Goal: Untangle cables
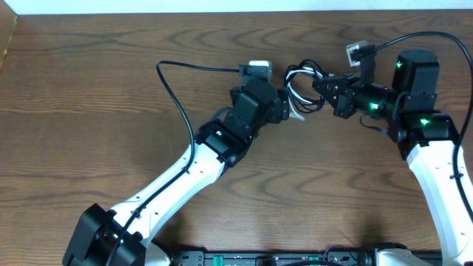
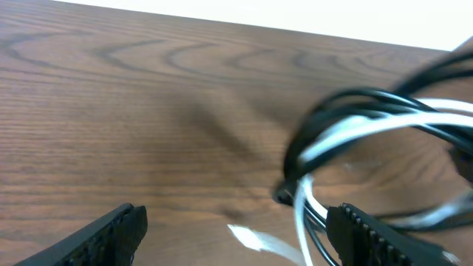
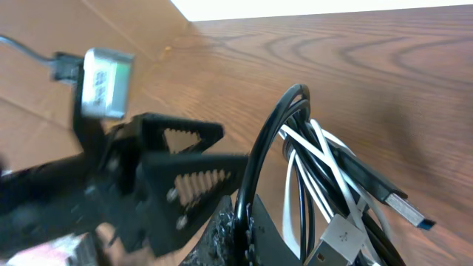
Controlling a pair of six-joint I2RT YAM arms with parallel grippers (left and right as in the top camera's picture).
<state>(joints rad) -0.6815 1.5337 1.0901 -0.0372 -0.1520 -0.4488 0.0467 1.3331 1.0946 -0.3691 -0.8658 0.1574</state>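
Black and white cables (image 1: pixel 302 89) sit bunched between two robot arms over a wooden counter (image 1: pixel 111 148). The right gripper (image 1: pixel 320 87) is pressed together on a black loop, and the left gripper (image 2: pixel 236 235) stands spread just beside the coil. The cords look light, limp and slick, and are best taken near the stiff USB plugs (image 3: pixel 403 207). The white plug (image 3: pixel 336 240) bears a USB trident; no brand is legible.

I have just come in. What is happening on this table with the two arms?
A black cable and a white cable are tangled together in one bundle. The right gripper is shut on the black cable's loop and holds the bundle. The left gripper stands open at the bundle, gripping nothing.
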